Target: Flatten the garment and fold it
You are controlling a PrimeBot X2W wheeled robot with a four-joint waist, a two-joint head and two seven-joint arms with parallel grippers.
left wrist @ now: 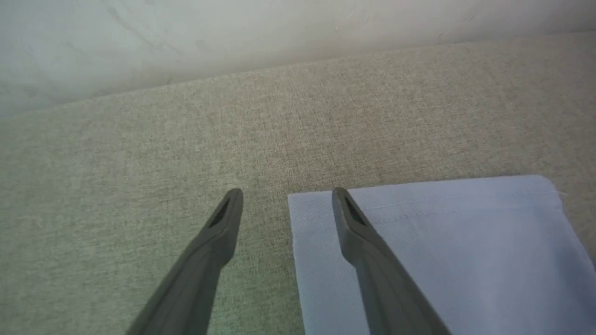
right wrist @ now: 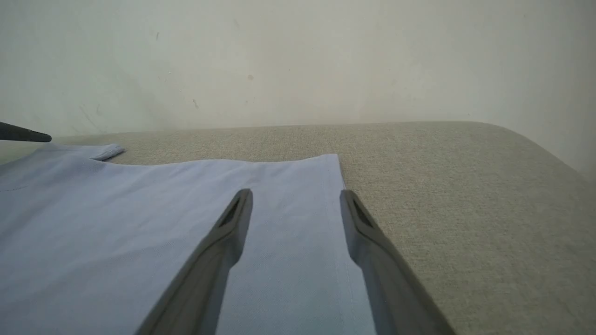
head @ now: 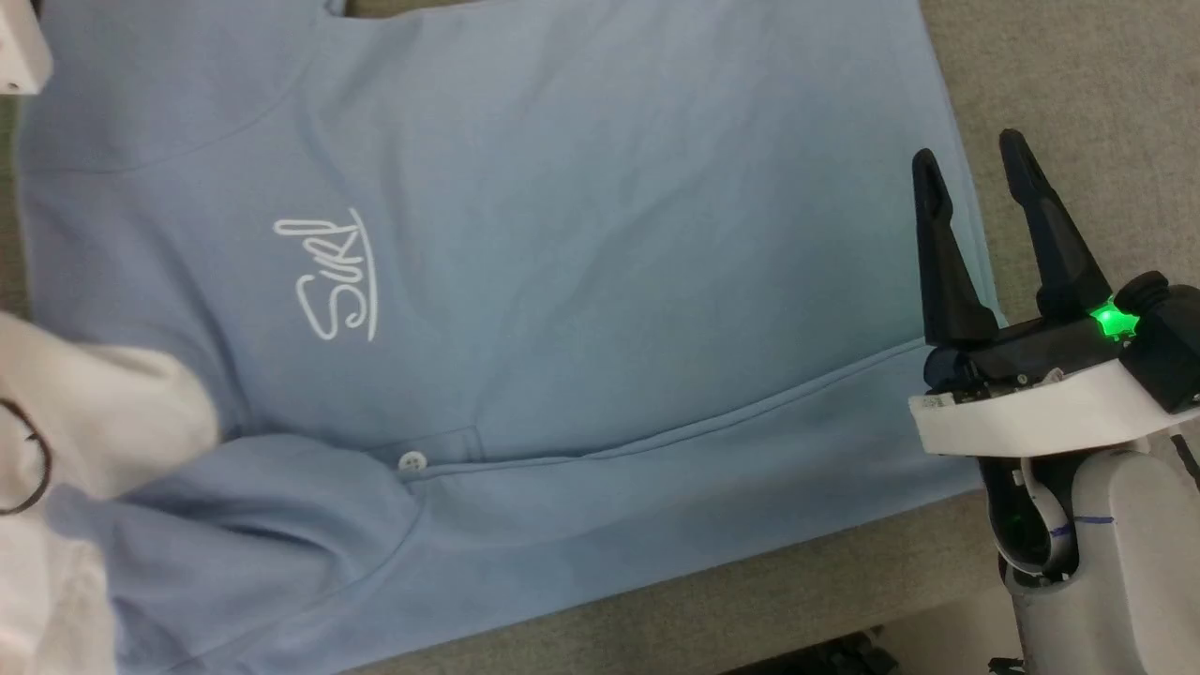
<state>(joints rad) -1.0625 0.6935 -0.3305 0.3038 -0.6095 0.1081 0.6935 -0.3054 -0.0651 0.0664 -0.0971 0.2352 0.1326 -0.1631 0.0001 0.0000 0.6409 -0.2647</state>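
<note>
The shirt (head: 600, 234) is lying on the table (head: 1078, 75), hem under the spread right gripper (head: 968, 150), corner under the spread left gripper (left wrist: 287, 192).

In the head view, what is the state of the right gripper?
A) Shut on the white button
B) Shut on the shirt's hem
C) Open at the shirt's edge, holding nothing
C: the right gripper has its fingers apart at the edge of the garment, which lies flat, unpinched.

- The garment (head: 600, 234): plain light blue, with a white script logo (head: 333, 281), white button (head: 411, 460) and white collar lining (head: 103, 412).
- Table cover (left wrist: 186, 139): beige-grey, finely woven.
- Right gripper (head: 967, 148): black, with a green light (head: 1111, 322).
- Wall (right wrist: 298, 60): off-white.
</note>
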